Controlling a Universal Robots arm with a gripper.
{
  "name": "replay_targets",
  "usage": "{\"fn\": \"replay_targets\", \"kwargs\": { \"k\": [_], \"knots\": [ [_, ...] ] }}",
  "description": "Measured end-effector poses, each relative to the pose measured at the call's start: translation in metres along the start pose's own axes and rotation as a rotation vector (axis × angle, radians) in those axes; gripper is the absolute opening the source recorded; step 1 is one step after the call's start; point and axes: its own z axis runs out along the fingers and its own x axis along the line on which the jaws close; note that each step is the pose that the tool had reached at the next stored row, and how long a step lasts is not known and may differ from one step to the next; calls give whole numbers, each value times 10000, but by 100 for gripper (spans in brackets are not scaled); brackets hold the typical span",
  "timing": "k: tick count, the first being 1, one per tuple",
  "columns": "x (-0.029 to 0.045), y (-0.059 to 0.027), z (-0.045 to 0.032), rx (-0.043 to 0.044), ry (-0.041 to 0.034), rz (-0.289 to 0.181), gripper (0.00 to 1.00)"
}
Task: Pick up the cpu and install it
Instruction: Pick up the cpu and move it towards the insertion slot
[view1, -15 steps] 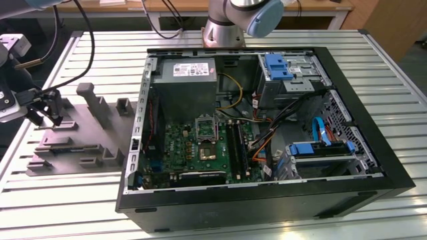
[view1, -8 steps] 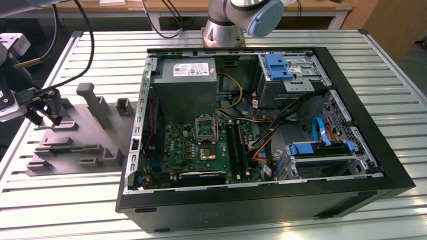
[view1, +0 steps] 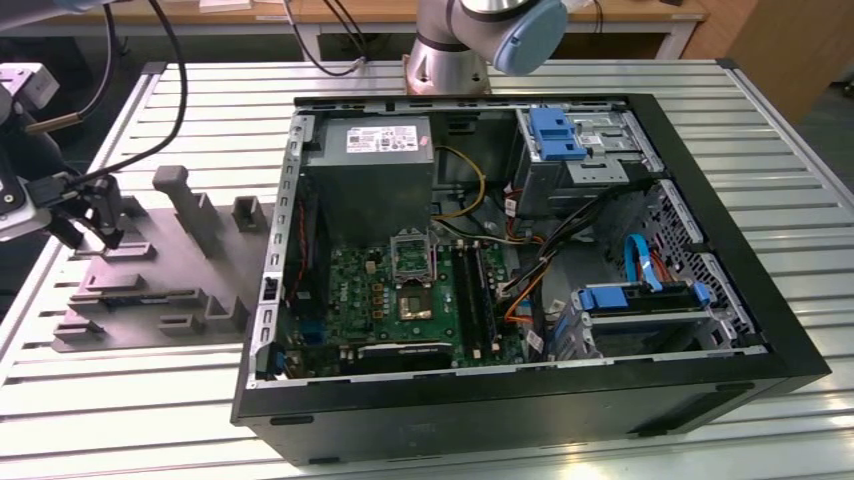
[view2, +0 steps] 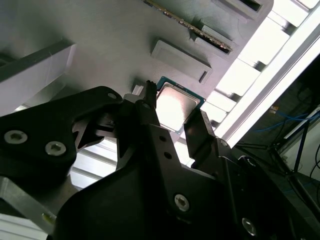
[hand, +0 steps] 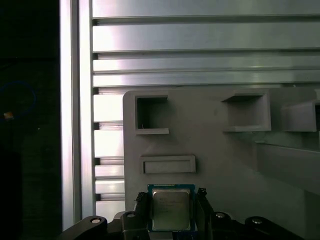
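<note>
The cpu (hand: 171, 209) is a small flat square chip with a silvery top and a blue-green rim. It lies between my two black fingertips over the grey plastic fixture (hand: 220, 160). My gripper (hand: 172, 205) has its fingers against two opposite edges of the chip. The second wrist view shows the cpu (view2: 176, 106) flanked by a finger (view2: 150, 117) on either side, with the gripper (view2: 172, 120) closed around it. In the exterior view my gripper (view1: 87, 238) hangs over the fixture (view1: 147, 285) at the exterior view's far left, outside the computer case.
The open black computer case (view1: 747, 330) fills the middle of the slatted metal table (view1: 107, 400). Inside lies the green motherboard (view1: 354, 300) with a metal-framed socket (view1: 411, 255), memory slots, cables and blue drive brackets (view1: 554, 132). The fixture has raised posts and pockets (hand: 151, 114).
</note>
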Motion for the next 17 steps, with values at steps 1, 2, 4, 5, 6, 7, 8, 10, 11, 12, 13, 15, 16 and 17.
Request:
{"fn": "replay_targets", "kwargs": {
  "k": [1, 2, 4, 5, 6, 7, 8, 10, 11, 12, 13, 15, 16, 17],
  "knots": [
    [0, 0, -3, 0, -1, 0, 47],
    [0, 0, -5, 0, -1, 0, 47],
    [0, 1, -9, 0, -1, 0, 47],
    [0, 1, -11, 0, -1, 0, 47],
    [0, 1, -12, 0, -1, 0, 47],
    [0, 1, -15, 0, -1, 0, 47],
    [0, 1, -18, 1, 0, 0, 47],
    [0, 1, -22, 0, -1, 0, 47],
    [0, 1, -25, 0, 0, 0, 47],
    [0, 1, -28, 0, 0, 0, 47],
    [0, 1, -31, 1, 0, 0, 47],
    [-1, 2, -48, 0, -1, 0, 47],
    [-1, 4, -64, 3, -1, -1, 47],
    [-1, 4, -66, 3, -1, -1, 47]
  ]
}}
